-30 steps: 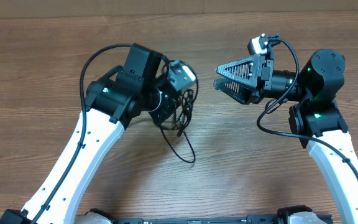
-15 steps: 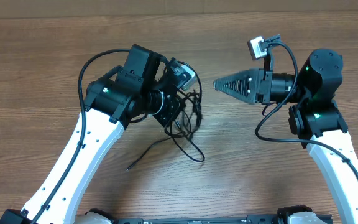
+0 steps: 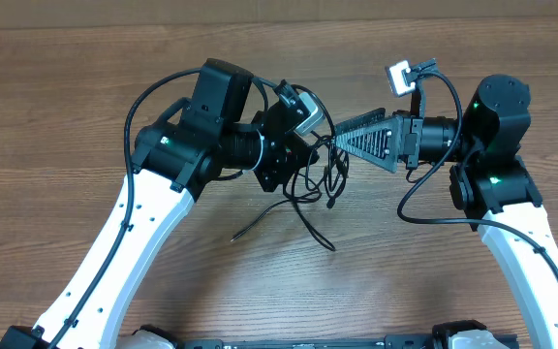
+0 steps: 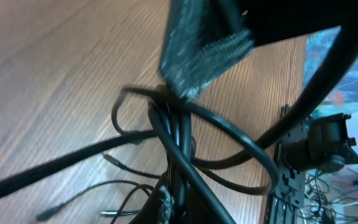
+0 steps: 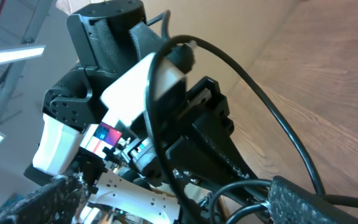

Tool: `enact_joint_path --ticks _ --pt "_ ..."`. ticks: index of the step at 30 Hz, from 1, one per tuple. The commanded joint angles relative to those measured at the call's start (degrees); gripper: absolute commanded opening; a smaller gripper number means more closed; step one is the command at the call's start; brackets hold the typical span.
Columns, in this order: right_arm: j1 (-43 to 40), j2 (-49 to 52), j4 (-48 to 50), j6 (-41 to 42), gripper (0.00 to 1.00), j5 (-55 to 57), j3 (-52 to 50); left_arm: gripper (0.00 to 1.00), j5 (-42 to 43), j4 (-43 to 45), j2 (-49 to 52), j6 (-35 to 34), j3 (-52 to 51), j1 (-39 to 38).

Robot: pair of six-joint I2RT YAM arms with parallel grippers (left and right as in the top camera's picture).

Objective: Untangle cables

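Two grippers, both at one tangle. Left gripper (image 3: 310,153): jaws pressed together, clamped on the cables (image 4: 171,127). Holds the bundle high above the surface (image 3: 85,87), near the middle. Right gripper (image 3: 341,142): jaws spread wide apart, tips just beside the bundle, strands crossing between them in the wrist view. Loose black strands hanging down, two trailing onto the wood below.

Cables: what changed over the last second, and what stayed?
The left gripper carried the cables right, toward the other arm; a loose end dropped to the table. The right gripper rolled in place and now reaches the bundle, jaws open. The left grip stayed shut.
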Motion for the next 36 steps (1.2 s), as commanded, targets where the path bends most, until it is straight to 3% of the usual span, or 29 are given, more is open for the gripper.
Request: enact_joint_path --ticks 1,6,11,20,36 --pt "2.3 0.0 0.4 -0.8 1.0 -0.6 0.7 0.04 2.3 2.9 -0.3 1.0 0.4 -1.2" --pt "5.8 0.0 4.9 -0.8 0.99 -0.6 0.7 0.04 -2.1 4.6 0.0 0.9 0.4 -2.3" --pt "5.8 0.0 7.5 1.0 0.88 -1.3 0.7 0.04 -10.0 3.2 0.1 -4.2 0.4 -1.5" --pt "5.8 0.0 11.0 1.1 0.76 -7.3 0.7 0.04 -9.3 3.3 0.1 -6.3 0.4 0.4" --pt "5.8 0.0 34.8 20.8 0.75 -6.0 0.7 0.04 -9.5 -3.3 0.1 -5.3 0.4 0.3"
